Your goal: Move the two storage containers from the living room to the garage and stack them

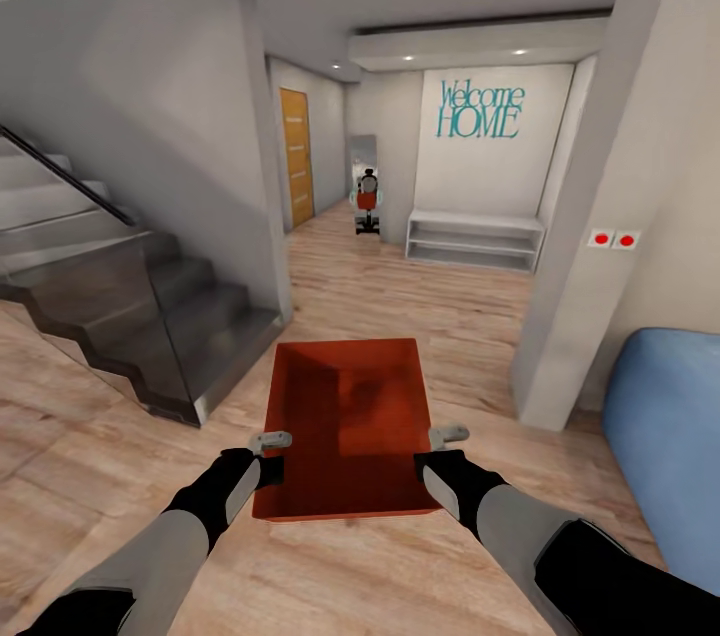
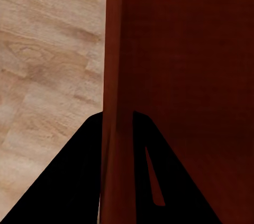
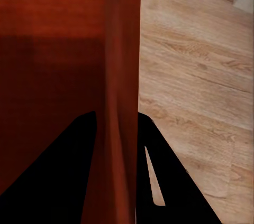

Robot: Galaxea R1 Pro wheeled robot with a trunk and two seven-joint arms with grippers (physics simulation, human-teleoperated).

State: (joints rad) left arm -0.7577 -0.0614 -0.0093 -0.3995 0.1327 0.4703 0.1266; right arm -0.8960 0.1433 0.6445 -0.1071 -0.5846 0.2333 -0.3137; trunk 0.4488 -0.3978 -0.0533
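Grey staircase [image 1: 150, 316], white shelf [image 1: 474, 241], orange door [image 1: 296, 156].

container [image 1: 345, 416] between stairs [image 1: 150, 316] and sofa [image 1: 665, 446]

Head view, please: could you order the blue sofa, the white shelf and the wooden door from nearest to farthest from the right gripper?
1. Blue sofa, just off to the right of the right gripper.
2. White shelf, ahead under the Welcome Home wall.
3. Wooden door, farthest, down the hall on the left.

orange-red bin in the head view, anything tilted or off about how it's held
Nothing stands out: the orange-red open-topped rectangular bin sits level, the left hand and right hand each clamping a side wall.
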